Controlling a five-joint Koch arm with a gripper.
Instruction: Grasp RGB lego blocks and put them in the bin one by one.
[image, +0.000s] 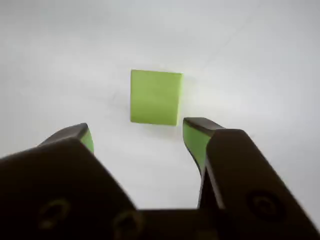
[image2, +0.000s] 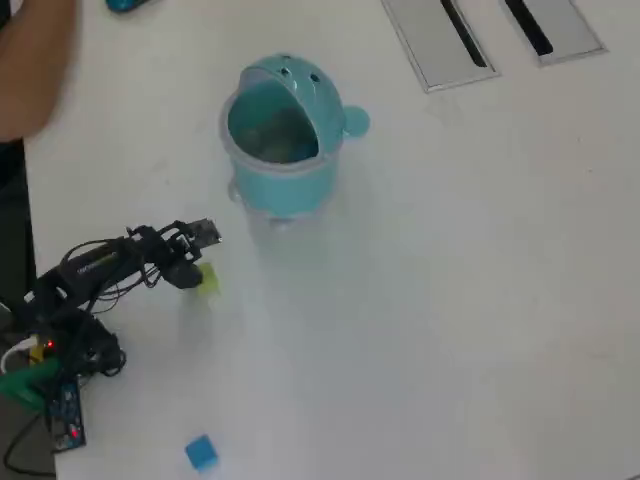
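Note:
A yellow-green lego block (image: 156, 97) lies on the white table just ahead of my gripper (image: 137, 131), whose two fingers stand wide apart with nothing between them. Seen from overhead, the same yellow-green block (image2: 208, 279) sits right at the gripper (image2: 197, 272), at the end of the black arm. A blue lego block (image2: 201, 452) rests near the table's front edge. The light-teal bin (image2: 283, 172) stands beyond the arm with its domed lid tilted back. The red block is out of view.
Two flat grey slotted panels (image2: 438, 42) are set into the table at the top right. The arm's base with its wiring (image2: 58, 350) sits at the left edge. A person's arm (image2: 32, 60) shows at the top left corner.

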